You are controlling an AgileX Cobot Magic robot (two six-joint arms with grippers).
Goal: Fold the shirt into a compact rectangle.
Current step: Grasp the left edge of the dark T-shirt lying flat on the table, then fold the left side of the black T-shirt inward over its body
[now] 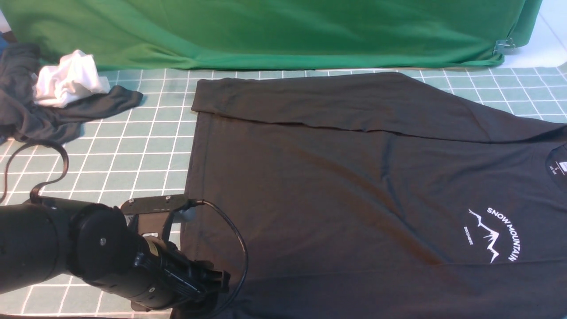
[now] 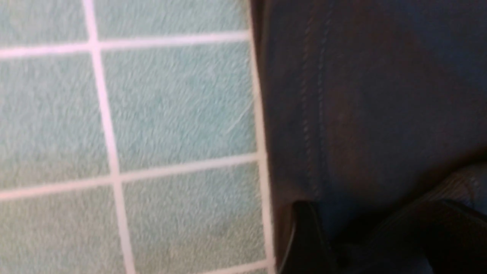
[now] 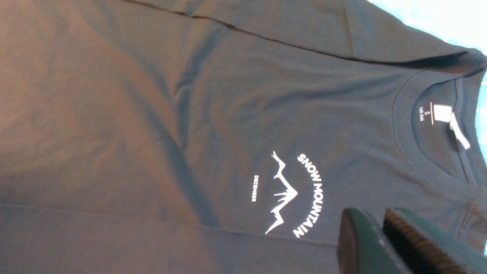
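Note:
The black shirt lies spread flat on the grid mat, hem to the left and collar to the right. Its far sleeve is folded across the top of the body. The white "SNOW MOUNTAIN" print and the neck label show. My left gripper sits low over the hem's near corner, open, its fingers spread with shirt cloth under the gap. My right gripper is out of the front view. It hovers above the chest beside the print, its jaws almost touching and holding nothing.
A dark grey cloth bunched with a white cloth lies at the far left. A green backdrop hangs along the back. A black cable loops over the teal grid mat by my left arm.

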